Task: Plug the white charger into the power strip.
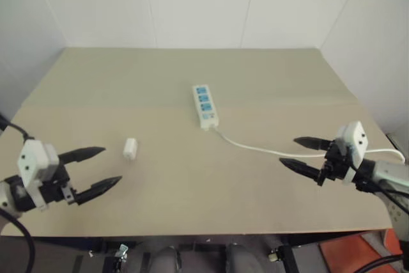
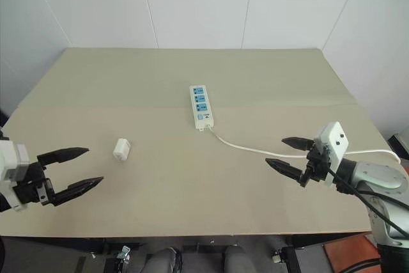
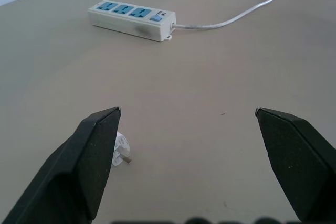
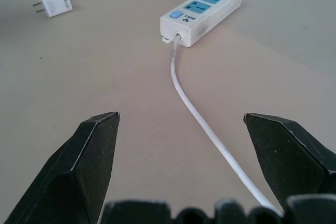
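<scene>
Left claw (image 1: 101,169) wide and empty, charger just ahead of it.

Both claws hover over the table (image 1: 192,202) with jaws spread wide, holding nothing. From the left claw the charger (image 1: 130,148) lies near, ahead and slightly toward the centre; the right claw (image 2: 285,153) is well apart from it, so the left arm looks the better one to pick it. It is a small white rounded block lying on its side, with two metal prongs. Farther off, past the charger toward the table's middle, the strip (image 1: 204,105) lies with its long axis running away from the robot, three blue sockets up, its cord (image 1: 255,148) trailing toward the right claw.
</scene>
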